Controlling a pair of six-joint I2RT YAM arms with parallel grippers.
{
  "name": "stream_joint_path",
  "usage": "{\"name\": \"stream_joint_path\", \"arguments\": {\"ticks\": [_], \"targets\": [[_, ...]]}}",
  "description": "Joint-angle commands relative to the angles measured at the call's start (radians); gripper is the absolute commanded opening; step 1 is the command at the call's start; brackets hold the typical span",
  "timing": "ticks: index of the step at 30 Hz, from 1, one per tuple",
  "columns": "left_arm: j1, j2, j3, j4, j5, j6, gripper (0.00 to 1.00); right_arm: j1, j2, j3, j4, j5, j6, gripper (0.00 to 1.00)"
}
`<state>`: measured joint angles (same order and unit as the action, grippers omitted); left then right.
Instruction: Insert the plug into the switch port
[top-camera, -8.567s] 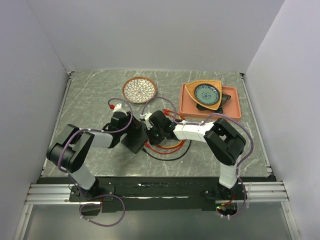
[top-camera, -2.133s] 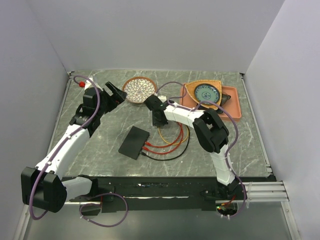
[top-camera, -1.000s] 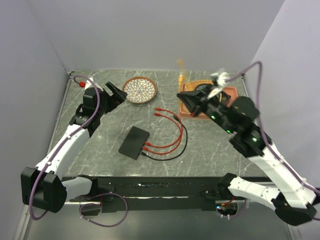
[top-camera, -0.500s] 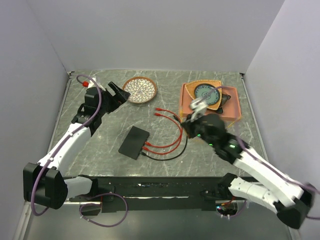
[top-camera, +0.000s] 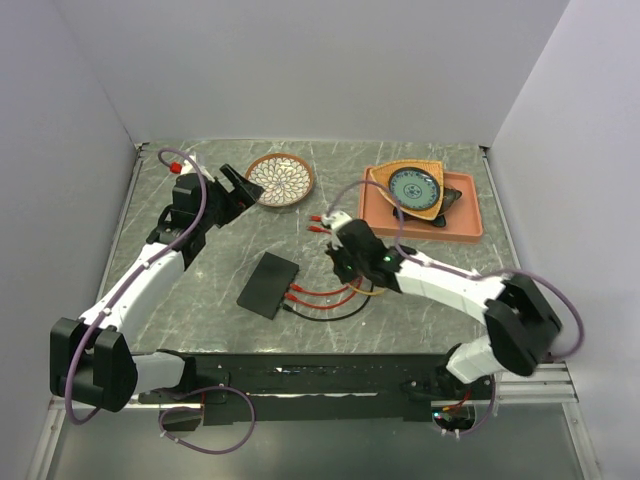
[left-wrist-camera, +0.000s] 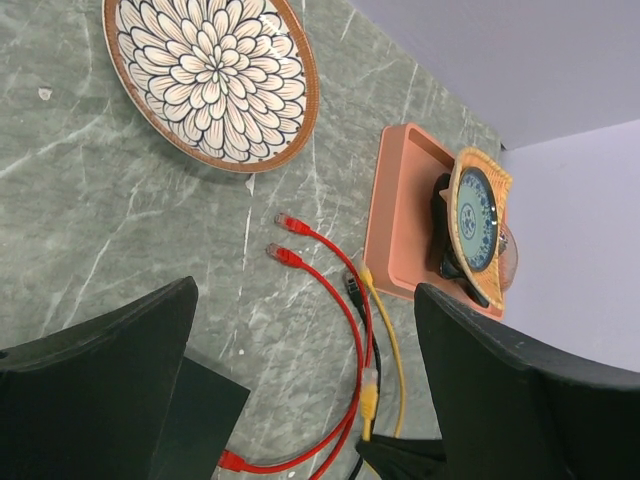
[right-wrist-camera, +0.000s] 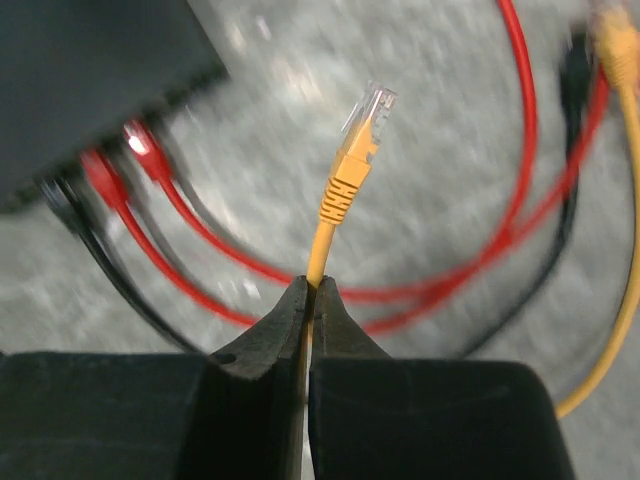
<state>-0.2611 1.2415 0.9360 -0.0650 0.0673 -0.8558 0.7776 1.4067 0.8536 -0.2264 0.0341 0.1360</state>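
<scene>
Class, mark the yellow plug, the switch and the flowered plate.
yellow plug (right-wrist-camera: 348, 175), right wrist view, its yellow boot.
switch (top-camera: 268, 284), top external view, middle of its top.
flowered plate (left-wrist-camera: 210, 75), left wrist view, centre of its pattern.

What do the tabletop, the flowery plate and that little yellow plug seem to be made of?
Tabletop: grey-green with pale veins and fairly matte, so it looks like marble or a marble-print sheet.
Plate: probably glazed ceramic, going by the painted petals and brown rim.
Plug: the tip is see-through, so it is likely clear hard plastic. Its ribbed boot and the yellow cable look like softer plastic or rubber.
</scene>
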Motion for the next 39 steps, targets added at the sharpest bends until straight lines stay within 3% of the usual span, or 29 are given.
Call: {"name": "stream_joint_path", "arguments": {"ticks": [1, 2, 3, 5, 6, 8, 15, 22, 31, 34, 35, 39], "targets": [[0.002, 0.001, 0.017, 0.028, 0.016, 0.001, 0.96, 0.029, 0.122, 0.177, -0.013, 0.012, -0.023, 0.07], [0.002, -0.002, 0.014, 0.03, 0.012, 0.003, 0.96, 0.031, 0.159, 0.199, -0.051, 0.016, -0.012, 0.13], [0.002, -0.001, 0.015, 0.028, 0.012, 0.004, 0.96, 0.031, 0.172, 0.215, -0.065, 0.035, 0.01, 0.29], [0.002, -0.002, 0.026, 0.013, 0.008, 0.014, 0.96, 0.032, 0.187, 0.24, -0.086, 0.02, 0.016, 0.39], [0.0, -0.002, 0.029, 0.007, 0.003, 0.015, 0.96, 0.032, 0.187, 0.245, -0.091, 0.038, 0.036, 0.56], [0.002, -0.004, 0.026, 0.008, 0.003, 0.018, 0.96, 0.031, 0.184, 0.257, -0.106, 0.058, 0.056, 0.75], [0.002, 0.006, 0.026, 0.019, 0.017, 0.012, 0.96, 0.031, 0.204, 0.282, -0.113, 0.118, 0.083, 0.98], [0.002, 0.006, 0.037, 0.002, 0.012, 0.021, 0.96, 0.025, 0.276, 0.338, -0.122, 0.096, 0.143, 0.99], [0.002, -0.007, 0.037, -0.009, -0.001, 0.029, 0.96, 0.022, 0.392, 0.375, -0.085, 0.081, 0.186, 0.85], [0.002, -0.008, 0.034, -0.006, -0.001, 0.029, 0.96, 0.022, 0.442, 0.383, -0.073, 0.089, 0.197, 0.69], [0.002, -0.008, 0.035, -0.01, -0.003, 0.031, 0.96, 0.022, 0.452, 0.384, -0.056, 0.089, 0.203, 0.58], [0.002, -0.013, 0.047, -0.027, -0.017, 0.038, 0.96, 0.022, 0.515, 0.418, -0.071, 0.101, 0.217, 0.49]]}}
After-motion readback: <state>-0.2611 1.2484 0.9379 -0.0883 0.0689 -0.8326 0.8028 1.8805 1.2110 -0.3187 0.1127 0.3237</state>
